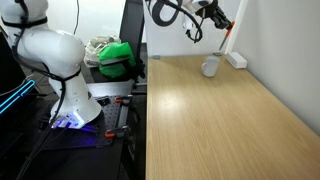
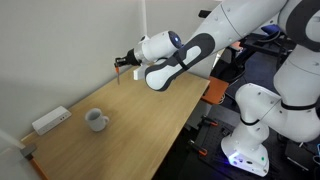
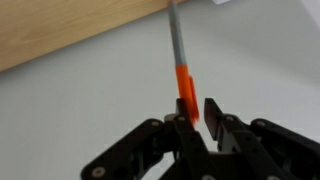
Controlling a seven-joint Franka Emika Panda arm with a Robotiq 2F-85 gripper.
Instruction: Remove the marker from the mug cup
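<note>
The marker (image 3: pixel 181 85), orange with a grey end, stands between my gripper's (image 3: pixel 198 110) jaws. It rests against one finger (image 3: pixel 183 125), and a narrow gap shows between it and the other finger (image 3: pixel 214 112), so the jaws stand slightly open. In both exterior views the gripper (image 1: pixel 222 22) (image 2: pixel 121 64) hangs high above the wooden table with the marker (image 1: pixel 228 38) (image 2: pixel 119 76) pointing down from it. The light grey mug cup (image 1: pixel 211 67) (image 2: pixel 96 120) stands on the table below and to the side, with nothing sticking out of it.
A flat white rectangular block (image 1: pixel 236 59) (image 2: pixel 50 121) lies by the wall near the mug. The wooden table (image 1: pixel 220 130) stretches toward the camera. A green object (image 1: pixel 118 57) sits on a stand beside the robot's base (image 1: pixel 70 105).
</note>
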